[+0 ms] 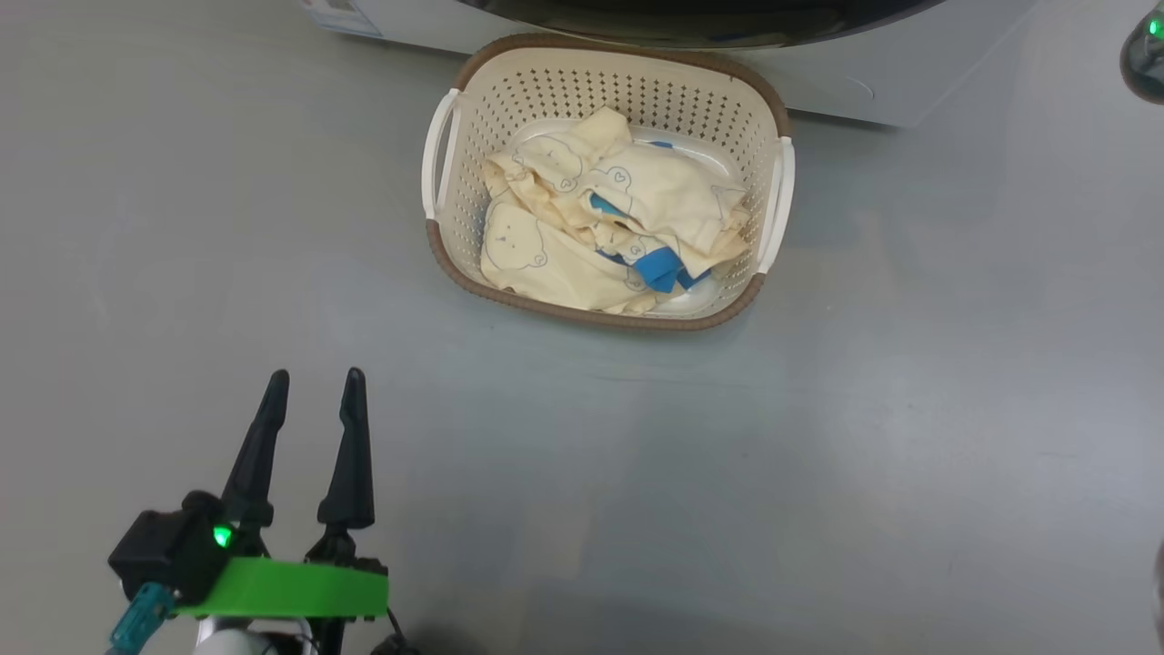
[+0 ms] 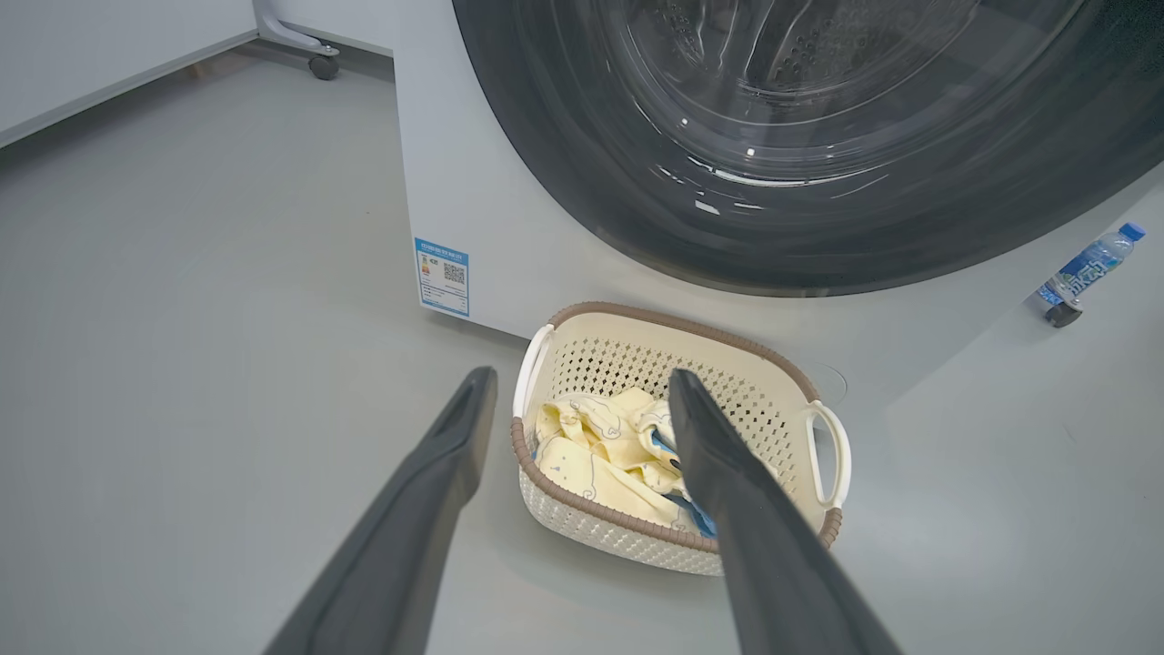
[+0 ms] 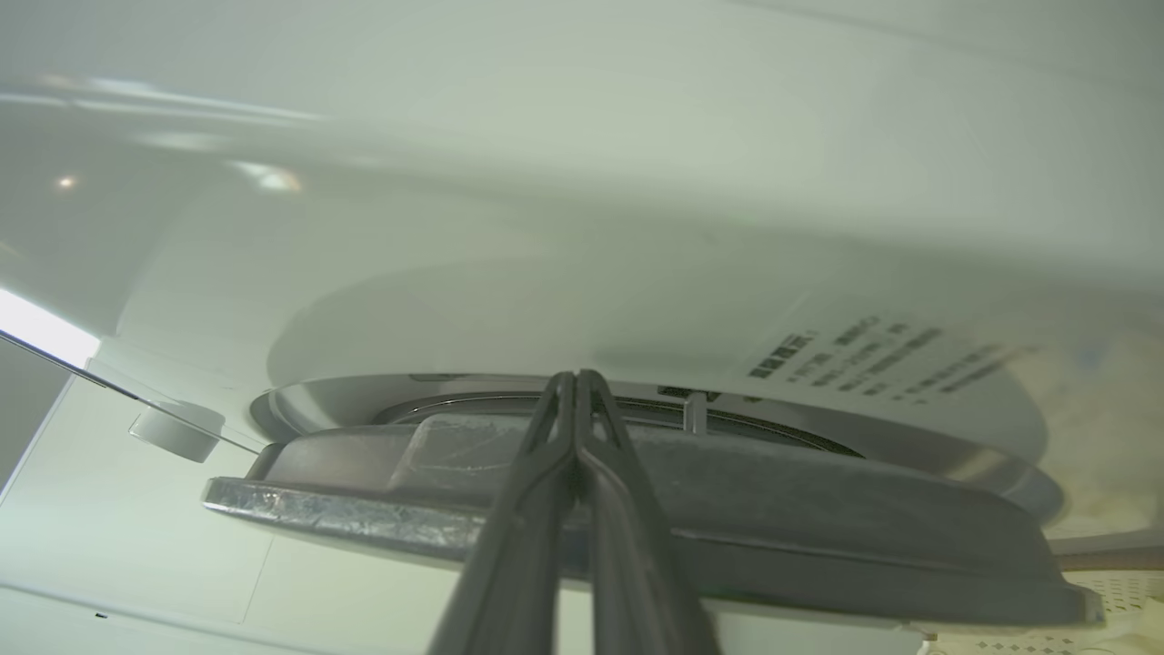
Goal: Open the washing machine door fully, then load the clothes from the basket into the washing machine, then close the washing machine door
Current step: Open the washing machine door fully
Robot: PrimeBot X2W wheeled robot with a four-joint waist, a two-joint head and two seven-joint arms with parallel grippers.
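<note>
Head view: clothes all heaped in basket, set just before washing machine; none loaded. Left gripper spread wide, empty, farther out from the washing machine, well apart from the clothes. Left wrist view: washing machine door not swung open, seemingly flush. Right wrist view: right gripper pinched together, holding nothing, tips at the door's rim; opening judged barely begun.

Smooth grey floor under soft even light, bearing a blue-capped water bottle and, well apart from that bottle, a white castored leg beside a pale panel.
</note>
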